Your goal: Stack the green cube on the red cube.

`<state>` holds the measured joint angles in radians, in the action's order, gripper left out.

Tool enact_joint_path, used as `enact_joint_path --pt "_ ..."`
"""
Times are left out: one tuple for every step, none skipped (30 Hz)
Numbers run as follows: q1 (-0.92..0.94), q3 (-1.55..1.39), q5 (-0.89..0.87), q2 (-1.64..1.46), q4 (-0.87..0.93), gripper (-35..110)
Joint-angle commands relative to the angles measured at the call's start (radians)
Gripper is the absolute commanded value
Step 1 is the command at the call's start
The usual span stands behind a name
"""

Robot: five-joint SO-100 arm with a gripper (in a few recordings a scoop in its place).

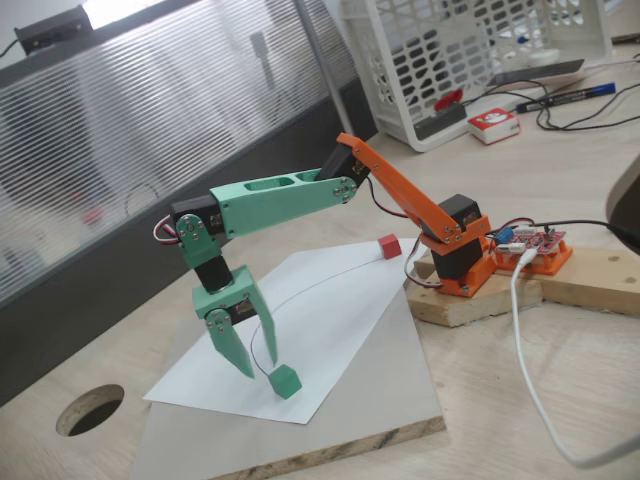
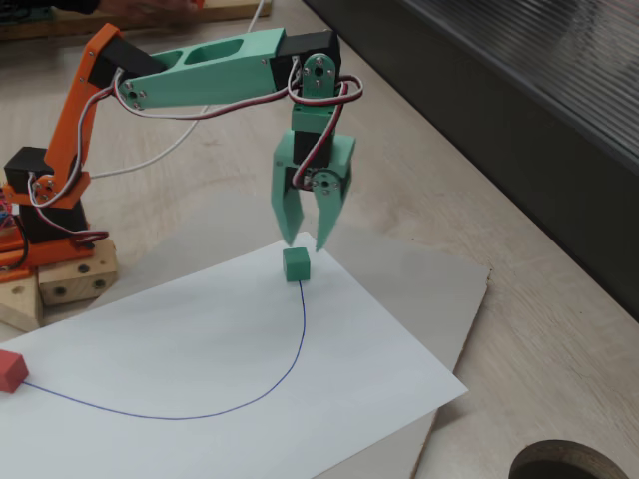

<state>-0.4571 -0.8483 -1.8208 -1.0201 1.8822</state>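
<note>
1. Nearest in a fixed view, the green cube sits on the white paper sheet, close to the sheet's front edge, at one end of a thin curved pen line drawn across the paper.
2. Just above the green cube hangs the hand, pointing down, its two green fingers spread apart with nothing between them. In the other fixed view the hand has its tips a little above the green cube, not touching it.
3. The sheet lies on a pale board, which rests on the wooden bench.
4. Farther back from the green cube, at the other end of the pen line, the red cube rests on the sheet's far corner; it is well apart from the green one.
5. Beside the red cube stands the arm's orange base, mounted on a wooden block.
6. Beyond that, a white plastic basket stands on the bench.
</note>
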Motion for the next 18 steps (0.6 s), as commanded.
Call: enact_joint_path --pt "0.002 0.017 -0.011 -0.017 0.117 40" --pt "0.002 0.009 -0.011 -0.017 0.133 43" --pt "0.002 0.009 -0.011 -0.017 0.143 46" --pt "0.002 0.009 -0.012 -0.017 0.143 49" --pt "0.002 0.009 -0.012 -0.017 0.143 51" --pt "0.002 0.009 -0.012 -0.017 0.143 52" --pt "0.002 0.009 -0.012 -0.017 0.143 53" --pt "0.002 0.009 -0.012 -0.017 0.143 53" --pt "0.002 0.009 -0.012 -0.018 0.143 53" --pt "0.002 0.009 -0.012 -0.02 0.143 53" --pt "0.002 0.009 -0.012 -0.018 0.143 53" --pt "0.002 0.009 -0.012 -0.018 0.143 53" --pt "0.002 0.009 -0.012 -0.017 0.143 53" --pt "0.002 0.009 -0.009 -0.017 0.143 53" --pt "0.002 0.009 -0.009 -0.017 0.143 53" --pt "0.002 0.009 -0.009 -0.017 0.143 53" --pt "0.002 0.009 -0.008 -0.017 0.143 53" --pt "0.002 0.009 -0.008 -0.017 0.143 53"
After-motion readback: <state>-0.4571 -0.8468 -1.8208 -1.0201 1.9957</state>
